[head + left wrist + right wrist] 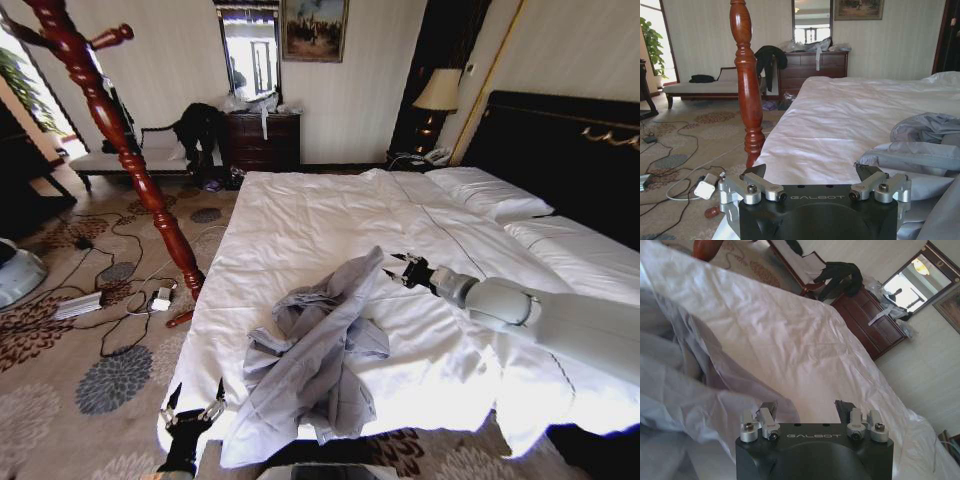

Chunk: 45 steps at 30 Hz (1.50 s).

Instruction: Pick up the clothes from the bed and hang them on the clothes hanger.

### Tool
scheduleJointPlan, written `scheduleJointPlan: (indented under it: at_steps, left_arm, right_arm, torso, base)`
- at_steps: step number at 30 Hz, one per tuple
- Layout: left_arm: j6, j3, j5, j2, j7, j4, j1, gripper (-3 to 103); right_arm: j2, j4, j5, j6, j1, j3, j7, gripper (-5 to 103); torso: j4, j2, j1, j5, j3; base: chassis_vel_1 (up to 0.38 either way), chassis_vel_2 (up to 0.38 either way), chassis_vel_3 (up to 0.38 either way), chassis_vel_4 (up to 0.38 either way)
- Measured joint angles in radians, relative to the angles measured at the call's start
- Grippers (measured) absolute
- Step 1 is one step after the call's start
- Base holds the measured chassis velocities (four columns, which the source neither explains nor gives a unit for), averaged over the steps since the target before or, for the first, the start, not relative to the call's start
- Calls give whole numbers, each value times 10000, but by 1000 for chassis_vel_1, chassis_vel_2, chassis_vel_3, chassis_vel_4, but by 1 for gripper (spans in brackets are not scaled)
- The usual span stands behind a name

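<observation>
The clothes, a light grey-blue shirt (320, 350), lie crumpled on the near half of the bed (300, 215), one end stretching toward the middle. My right gripper (397, 270) hovers open just beside that far end, low over the duvet. In the right wrist view its open gripper (806, 407) has the shirt (680, 390) close alongside on the white bed (790, 335). My left gripper (193, 403) stands open at the bed's near left corner, apart from the shirt. The left wrist view has the open gripper (812, 176) facing along the bed (850, 115), with the shirt (925, 145) to one side. The clothes hanger is the tall wooden coat stand by the bed's left edge.
The tall red-brown wooden coat stand (120, 130) leans beside the bed's left edge, its post (747, 85) close to my left gripper. Cables and a power strip (80, 305) litter the carpet. A dresser (262, 140), a bench with black clothing (195, 125) and a lamp (437, 92) line the far wall.
</observation>
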Motion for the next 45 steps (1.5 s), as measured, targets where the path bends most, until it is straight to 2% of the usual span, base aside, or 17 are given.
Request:
scheduleJointPlan:
  at_steps: [1, 5, 8, 13, 14, 15, 16, 19, 21, 27, 32, 33, 36, 37, 38, 43, 45]
  left_arm:
    - [0, 0, 0, 0, 0, 0, 0, 100]
    - [-59, -80, -54, 24, 8, 80, 21, 100]
    - [-68, -25, -45, 0, 10, 107, 19, 100]
    - [71, 190, 18, 65, 14, -56, -70, 100]
    - [135, 211, 21, 155, 11, -119, -115, 100]
    - [289, 231, -14, 387, -3, -251, -227, 100]
    - [289, 231, -14, 387, -3, -251, -227, 100]
    - [923, 301, -474, 1141, -130, -533, -749, 100]
    - [1755, 411, -1029, 1938, -314, -735, -1414, 100]
    - [3053, 694, -2482, 3340, -826, -904, -2767, 100]
    - [3787, 1260, -4839, 5515, -1241, -654, -4930, 100]
    - [3787, 1260, -4839, 5515, -1241, -654, -4930, 100]
    - [3958, 2063, -5833, 6615, -1324, -257, -6383, 100]
    - [4105, 2910, -6289, 6985, -1459, 93, -7565, 100]
    - [4105, 2910, -6289, 6985, -1459, 93, -7565, 100]
    - [4336, 6293, -6607, 7162, -1393, 1682, -11957, 99]
    - [4335, 6936, -6607, 7040, -1335, 2080, -12826, 99]
  right_arm:
    - [0, 0, 0, 0, 0, 0, 0, 65]
    - [655, 1795, 2289, -590, 871, -125, 485, 82]
    - [1034, 2350, 2716, -816, 1004, -253, 518, 92]
    - [1867, 2470, 2078, -822, 938, -892, 444, 100]
    - [2223, 2447, 1955, -794, 1157, -1402, 437, 100]
    - [2840, 2438, 1766, -764, 1682, -2057, 430, 100]
    - [2840, 2438, 1766, -764, 1682, -2057, 430, 100]
    - [3900, 2551, 1439, -662, 2561, -2748, 468, 100]
    - [4994, 2729, 1396, -675, 3523, -3540, 661, 100]
    - [6405, 2935, 1372, -858, 4545, -4492, 966, 100]
    - [7299, 3045, 1220, -993, 4824, -4739, 1008, 100]
    - [7299, 3045, 1220, -993, 4824, -4739, 1008, 100]
    - [7410, 2996, 1176, -1053, 4889, -4805, 1011, 100]
    - [7439, 2950, 1149, -1108, 4982, -4900, 1036, 100]
    - [7439, 2950, 1149, -1108, 4982, -4900, 1036, 100]
    - [7779, 2936, 1060, -1289, 5340, -5269, 1161, 100]
    - [7923, 2937, 957, -1289, 5376, -5320, 1163, 100]
  torso:
    - [0, 0, 0, 0, 0]
    - [0, 1, -1, -9, -1]
    - [-3, 1, -1, -7, -1]
    - [14, 1, 0, -9, 0]
    - [11, 0, 1, -7, 0]
    - [-15, 0, 0, 8, 0]
    - [-15, 0, 0, 8, 0]
    - [-3, 2, -2, -4, -1]
    - [3, 1, 0, -10, 0]
    - [-4, 2, -1, -4, -1]
    - [1, 1, 0, -4, 1]
    - [1, 1, 0, -4, 1]
    - [-3, 1, 1, -4, 1]
    - [4, 0, 2, -9, 2]
    - [4, 0, 2, -9, 2]
    - [-4, -2, 3, -7, 3]
    - [1, -2, 3, -5, 2]
  base:
    - [0, 0, 0, 0]
    - [0, 0, 0, 0]
    - [0, 0, 0, 0]
    - [0, 0, 0, 0]
    - [0, 0, 0, 0]
    - [0, 0, 0, 0]
    - [0, 0, 0, 0]
    - [0, 0, 0, 0]
    - [0, 0, 0, 0]
    - [0, 0, 0, 0]
    - [0, 0, 0, 0]
    - [0, 0, 0, 0]
    - [0, 0, 0, 0]
    - [0, 0, 0, 0]
    - [0, 0, 0, 0]
    - [0, 0, 0, 0]
    - [0, 0, 0, 0]
